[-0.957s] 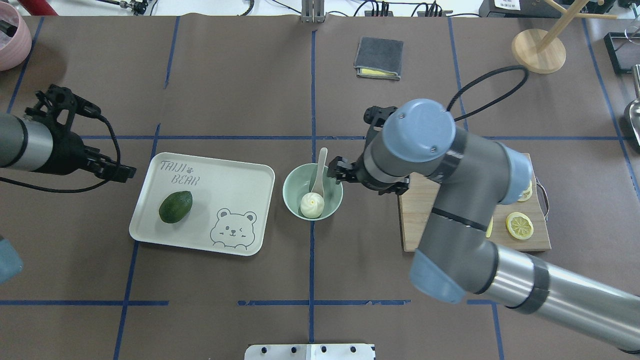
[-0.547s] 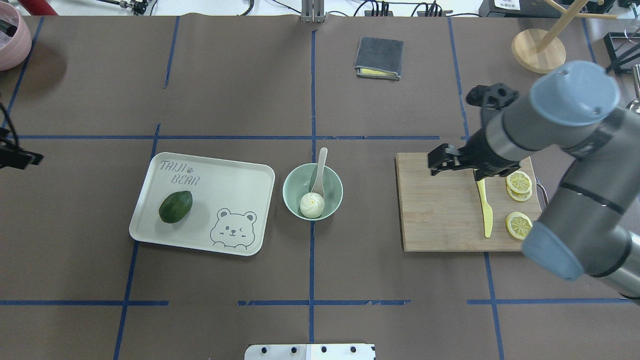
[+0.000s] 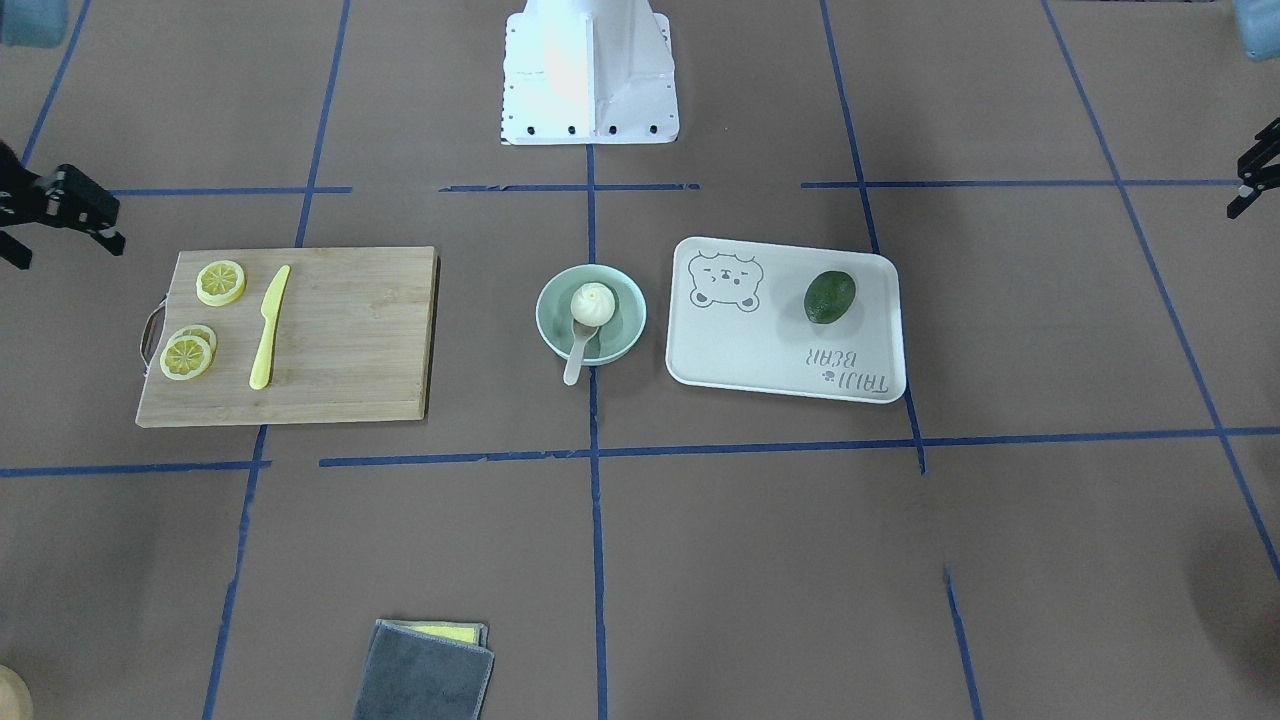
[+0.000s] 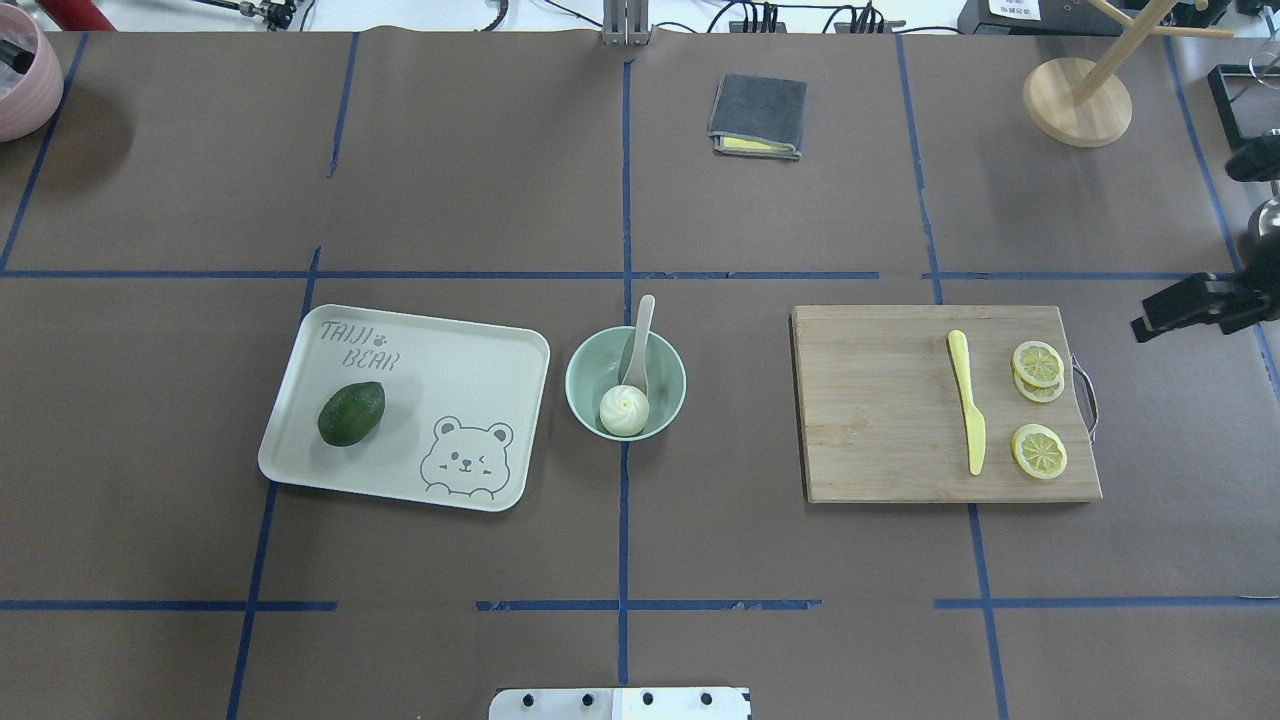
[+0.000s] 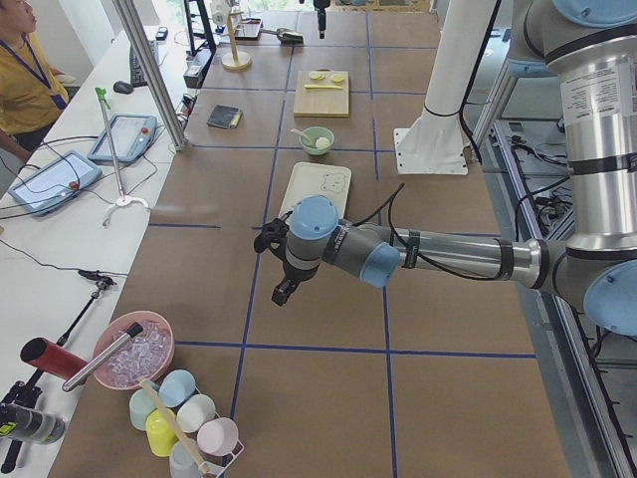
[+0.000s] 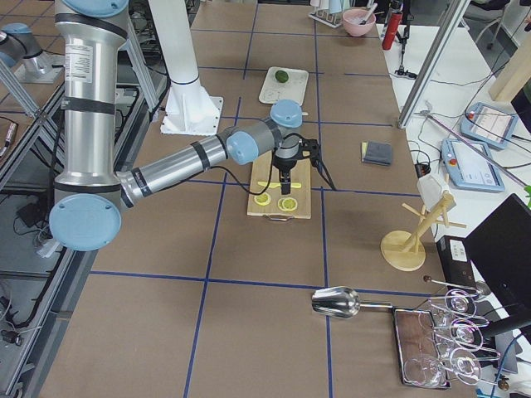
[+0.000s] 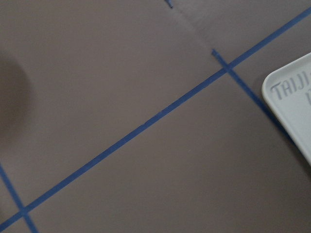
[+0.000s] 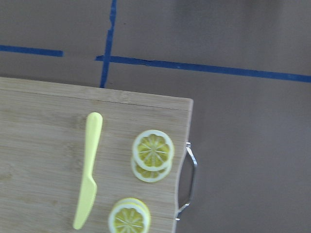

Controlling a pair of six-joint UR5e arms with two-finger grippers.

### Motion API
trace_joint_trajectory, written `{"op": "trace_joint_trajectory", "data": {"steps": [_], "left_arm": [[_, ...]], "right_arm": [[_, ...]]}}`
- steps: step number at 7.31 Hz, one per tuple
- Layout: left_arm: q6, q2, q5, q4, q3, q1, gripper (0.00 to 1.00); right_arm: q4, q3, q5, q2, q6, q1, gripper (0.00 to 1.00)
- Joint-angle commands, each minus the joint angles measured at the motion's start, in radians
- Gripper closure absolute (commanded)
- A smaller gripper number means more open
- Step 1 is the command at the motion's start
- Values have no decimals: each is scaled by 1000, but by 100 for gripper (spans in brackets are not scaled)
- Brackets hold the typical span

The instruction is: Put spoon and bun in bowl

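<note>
The pale mint-green bowl stands at the table's middle, also in the front-facing view. The white pleated bun lies inside it. The beige spoon rests with its scoop in the bowl and its handle over the far rim. My right gripper is open and empty at the table's right edge, beyond the cutting board. My left gripper is far off to the other side, its fingers apart and empty.
A cream bear tray with a dark green avocado lies left of the bowl. A wooden cutting board with a yellow knife and lemon slices lies right. A grey cloth and a wooden stand sit at the back.
My right gripper drew back from beside the bowl, across the cutting board, to the table's right edge. My left arm pulled out of the overhead view. Spoon and bun stayed in the bowl.
</note>
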Motion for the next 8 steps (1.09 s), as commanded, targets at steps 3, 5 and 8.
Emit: {"op": "trace_joint_trajectory", "data": {"steps": [3, 5, 8], "left_arm": [[10, -7, 63, 183, 80, -37, 0], [7, -25, 66, 145, 79, -40, 0], [10, -19, 25, 151, 65, -185, 0]], "right_arm": [[-235, -56, 19, -65, -545, 242, 0], [-231, -159, 21, -60, -663, 275, 0], [-230, -162, 24, -68, -656, 275, 0]]}}
